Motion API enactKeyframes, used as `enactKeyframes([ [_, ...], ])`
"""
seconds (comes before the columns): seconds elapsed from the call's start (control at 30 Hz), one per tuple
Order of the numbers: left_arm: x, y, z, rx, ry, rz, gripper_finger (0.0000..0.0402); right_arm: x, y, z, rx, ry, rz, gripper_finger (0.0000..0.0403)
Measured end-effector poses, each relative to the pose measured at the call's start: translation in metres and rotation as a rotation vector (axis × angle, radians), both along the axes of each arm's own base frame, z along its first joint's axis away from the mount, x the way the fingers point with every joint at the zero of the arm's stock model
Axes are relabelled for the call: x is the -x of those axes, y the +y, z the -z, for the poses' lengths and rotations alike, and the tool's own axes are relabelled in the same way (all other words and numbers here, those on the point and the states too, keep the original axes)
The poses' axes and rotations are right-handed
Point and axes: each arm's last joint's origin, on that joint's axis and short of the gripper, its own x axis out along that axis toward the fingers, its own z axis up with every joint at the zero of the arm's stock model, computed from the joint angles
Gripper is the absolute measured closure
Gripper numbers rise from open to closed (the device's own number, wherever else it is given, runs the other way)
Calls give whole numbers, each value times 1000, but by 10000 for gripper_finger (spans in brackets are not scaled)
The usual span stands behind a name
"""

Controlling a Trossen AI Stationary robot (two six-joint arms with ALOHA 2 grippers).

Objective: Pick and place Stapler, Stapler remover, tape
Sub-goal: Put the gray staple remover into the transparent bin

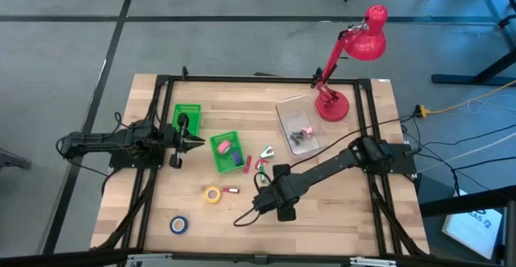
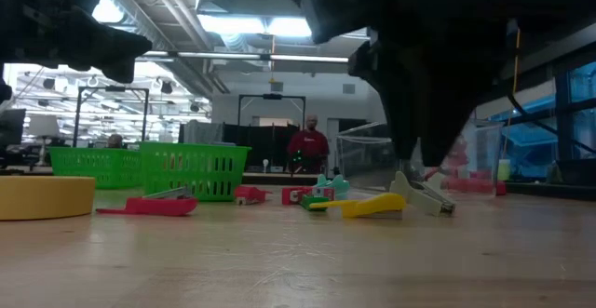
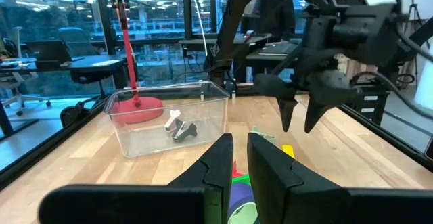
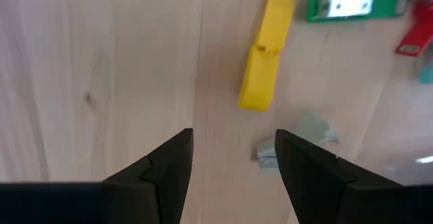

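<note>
Yellow stapler below open right gripper, green stapler near

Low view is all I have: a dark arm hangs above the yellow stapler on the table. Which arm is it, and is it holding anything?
Observer: It is the right arm. The right gripper is open and empty, over bare wood just beside the yellow stapler.
Operator: Where is the other arm?
Observer: The left gripper waits on its own side, next to the green basket that has pink and blue things in it.
Operator: Is any tape loose that I cannot see?
Observer: Yes. A blue roll lies alone on the wood on the left arm's side, apart from everything else.
</note>
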Motion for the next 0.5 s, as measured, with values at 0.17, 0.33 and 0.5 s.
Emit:
enactKeyframes([
  [0.17, 0, 0, 0, 0, 0, 0, 359, 16, -9, -9, -31, -93, 40, 191],
  [0.33, 0, 0, 0, 0, 0, 0, 359, 28, -16, -25, -43, -185, 50, 191],
  [0.5, 0, 0, 0, 0, 0, 0, 359, 29, -33, -24, -14, -211, 69, 191],
])
